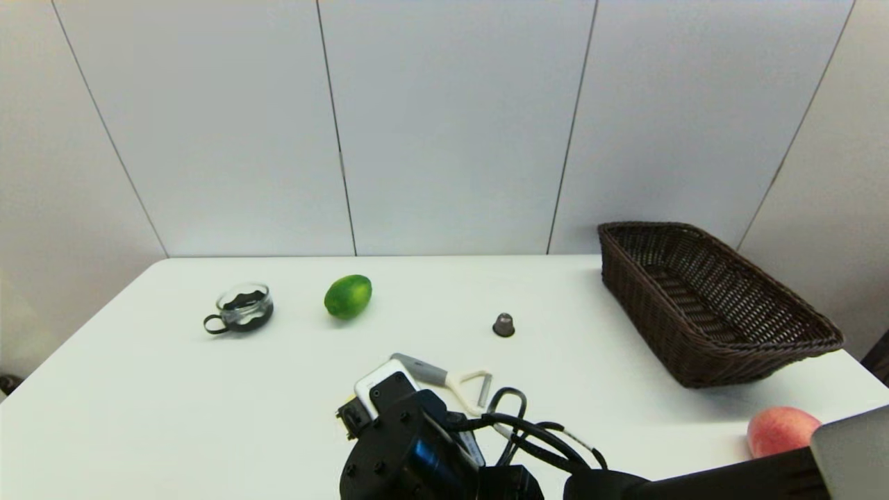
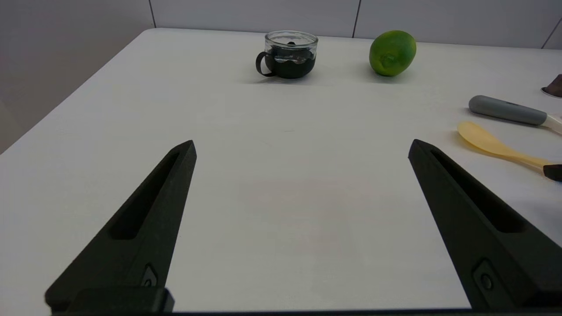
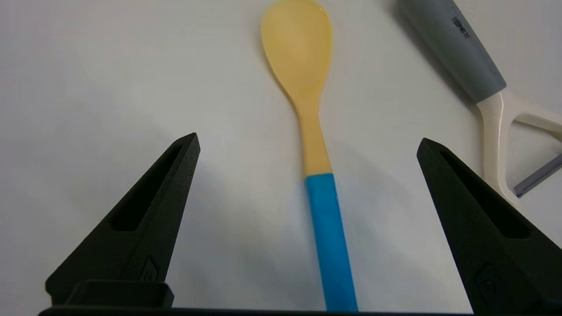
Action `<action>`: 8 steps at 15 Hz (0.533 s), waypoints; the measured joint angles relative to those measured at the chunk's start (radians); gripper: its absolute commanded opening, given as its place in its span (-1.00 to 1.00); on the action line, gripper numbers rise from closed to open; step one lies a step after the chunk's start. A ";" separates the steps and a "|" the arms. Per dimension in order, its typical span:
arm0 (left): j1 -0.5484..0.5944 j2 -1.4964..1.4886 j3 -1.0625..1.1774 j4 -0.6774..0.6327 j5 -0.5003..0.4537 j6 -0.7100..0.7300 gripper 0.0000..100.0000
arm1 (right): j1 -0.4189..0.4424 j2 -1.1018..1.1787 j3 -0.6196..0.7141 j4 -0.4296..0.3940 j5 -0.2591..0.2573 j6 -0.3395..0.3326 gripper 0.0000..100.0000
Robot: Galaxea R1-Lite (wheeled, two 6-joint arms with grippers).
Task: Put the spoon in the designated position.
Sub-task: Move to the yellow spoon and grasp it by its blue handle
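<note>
The right gripper [image 3: 307, 145] hangs low over the near middle of the white bench [image 1: 139, 389], its jaws spread wide, 1 on each side of the spoon [image 3: 314, 145] without touching it. The spoon lies flat on the bench, blue handle end toward the wrist, pale yellow bowl pointing away. Just beside it lies a peeler [image 1: 451, 380] with a grey handle. The left gripper [image 2: 303, 147] sits over bare bench to the left, jaws open and holding nothing. Farther back stand a glass cup [image 1: 243, 307], a lime [image 1: 348, 296] and a small brown capsule [image 1: 503, 324]. A dark wicker basket [image 1: 764, 340] sits at the far right, a peach [image 1: 781, 429] nearer.
</note>
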 measured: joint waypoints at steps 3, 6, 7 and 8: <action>0.000 0.000 0.000 0.001 0.000 0.001 1.00 | -0.010 0.026 0.016 0.000 -0.001 -0.002 1.00; 0.000 0.000 0.000 0.001 0.000 0.001 1.00 | -0.024 0.049 0.018 -0.006 -0.001 -0.001 1.00; 0.000 0.000 0.000 0.001 0.000 0.001 1.00 | -0.027 0.054 0.018 -0.008 -0.002 -0.001 1.00; 0.000 0.000 0.000 0.001 0.000 0.000 1.00 | -0.029 0.059 0.018 -0.011 -0.002 0.000 1.00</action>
